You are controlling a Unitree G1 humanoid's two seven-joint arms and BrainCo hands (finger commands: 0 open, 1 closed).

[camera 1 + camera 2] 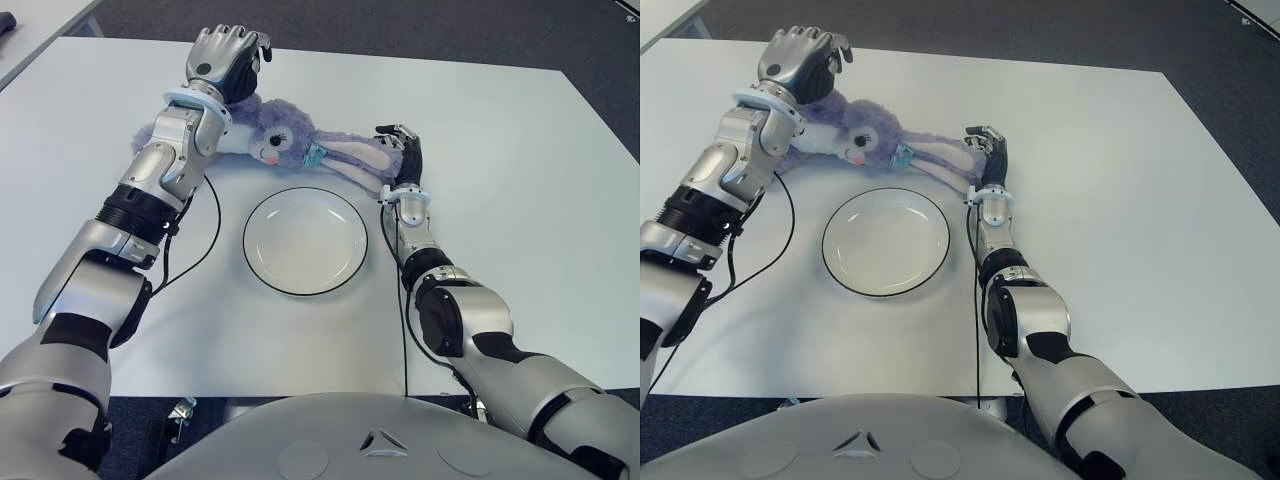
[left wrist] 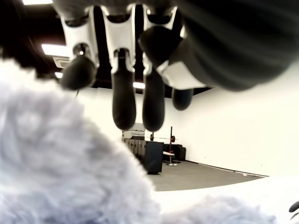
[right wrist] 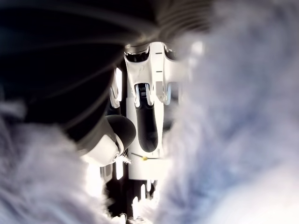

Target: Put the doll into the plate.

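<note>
Both hands bracket the doll [image 1: 270,135] upper centre, above the plate [image 1: 305,240]: right hand [image 1: 403,150] apparently grasping its ears, left hand [image 1: 228,60] mostly closed above its body, ready to lift.

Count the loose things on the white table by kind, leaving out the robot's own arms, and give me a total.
Purple plush rabbit doll: 1, lying on the table beyond the plate
Round white plate with a dark rim: 1, nothing in it
Total: 2
</note>
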